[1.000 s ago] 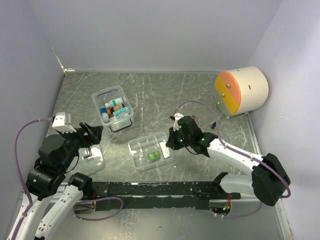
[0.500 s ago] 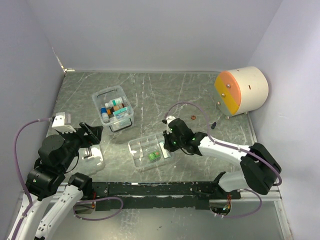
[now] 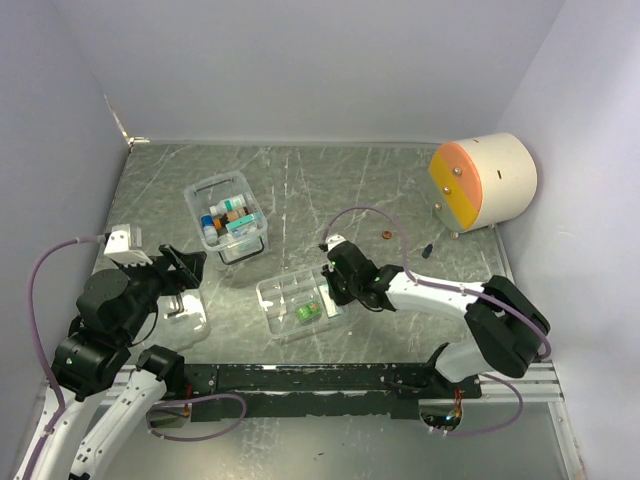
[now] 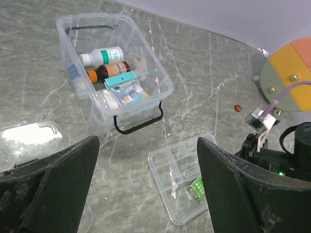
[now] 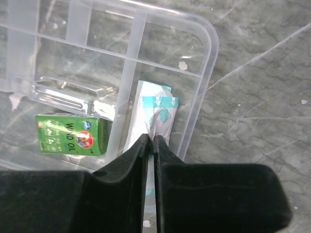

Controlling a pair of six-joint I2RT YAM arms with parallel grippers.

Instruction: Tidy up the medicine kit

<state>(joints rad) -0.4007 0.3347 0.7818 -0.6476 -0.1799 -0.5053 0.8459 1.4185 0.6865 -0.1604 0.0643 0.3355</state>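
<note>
Left pincer [image 4: 146, 194] gapes wide, holding nothing, near one clear plastic lid [image 4: 29, 133] at far left; beside it stands one clear plastic rectangular box [image 4: 92, 16] with a black wire latch [image 4: 138, 124], holding several bottles, including one white bottle [image 4: 102, 54] and one brown bottle [image 4: 109, 72]; next lies one clear divided tray insert [image 4: 167, 162] with one small green carton [image 5: 70, 134] reading "WIND OIL"; right pincer [image 5: 150, 141] is nipped tight on one white-and-teal sachet [image 5: 158, 114] in that tray.
</note>
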